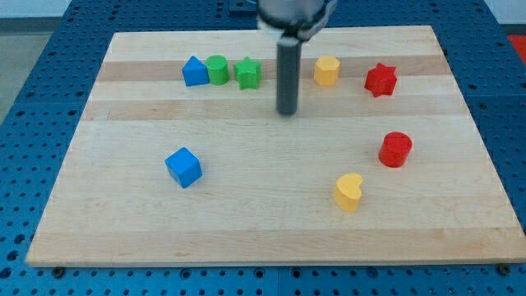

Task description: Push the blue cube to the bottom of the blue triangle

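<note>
A pale wooden board (271, 238) is lying on a blue perforated table (41, 74), and 8 small coloured blocks are sitting on it. Along the view's top, 3 blocks are crowding together in a row: a blue triangular block (195, 71) at the left, a green round block (218, 70) touching it, and a green star-shaped block (248, 73) just beside that. Farther to the view's right in the same row, a yellow hexagonal block (327, 71) and a red star-shaped block (380, 80) are standing apart from each other. Lower on the view's right, a red cylinder (395, 150) is sitting above a yellow heart-shaped block (348, 191).

The blue cube (183, 167) is resting alone at the view's lower left, well below the blue triangular block, and nothing is lying between the 2.

The arm is ending in a straight dark rod, with nothing to spread or pinch, and my tip (287, 113) is hanging between the green star-shaped block and the yellow hexagonal block, slightly below their row. It is touching no block and is standing well apart from the blue cube, up and to the view's right of it.

I am seeing no readable writing anywhere.
</note>
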Tool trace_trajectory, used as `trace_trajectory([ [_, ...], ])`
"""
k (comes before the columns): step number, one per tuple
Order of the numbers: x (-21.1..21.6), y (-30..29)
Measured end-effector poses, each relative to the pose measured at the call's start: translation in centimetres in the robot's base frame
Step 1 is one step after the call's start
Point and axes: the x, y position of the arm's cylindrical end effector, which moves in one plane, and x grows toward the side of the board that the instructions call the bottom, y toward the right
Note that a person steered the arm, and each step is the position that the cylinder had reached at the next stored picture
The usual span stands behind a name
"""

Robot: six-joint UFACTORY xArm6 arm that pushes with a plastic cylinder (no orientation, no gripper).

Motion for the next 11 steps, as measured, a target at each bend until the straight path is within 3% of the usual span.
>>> trace_trajectory([
  [2, 9.4, -8.4],
  [3, 15.6, -9.2],
  [4, 18.4, -12.2],
  [6, 1.3, -20.9],
  [8, 1.3, -21.4],
  [10, 16.8, -21.4],
  [11, 16.8, -18.8],
])
